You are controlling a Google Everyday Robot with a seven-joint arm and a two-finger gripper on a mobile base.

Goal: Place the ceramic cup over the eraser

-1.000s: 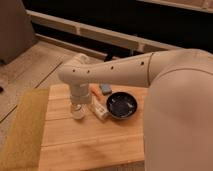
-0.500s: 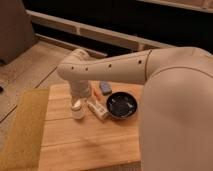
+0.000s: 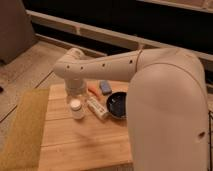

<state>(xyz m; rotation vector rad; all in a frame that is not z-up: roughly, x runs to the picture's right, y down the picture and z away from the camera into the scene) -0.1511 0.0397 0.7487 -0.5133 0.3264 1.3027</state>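
- The white robot arm [image 3: 115,62] reaches leftward over the pale wooden plank table [image 3: 80,145].
- A shallow black bowl [image 3: 118,105] sits right of centre.
- The gripper [image 3: 75,97] hangs low at the arm's left end; whether it is spread or pinching cannot be told.
- The small whitish cylindrical ceramic cup [image 3: 76,109], with a round pale rim, stands upright directly beneath the gripper, just left of a white oblong bar [image 3: 97,108].
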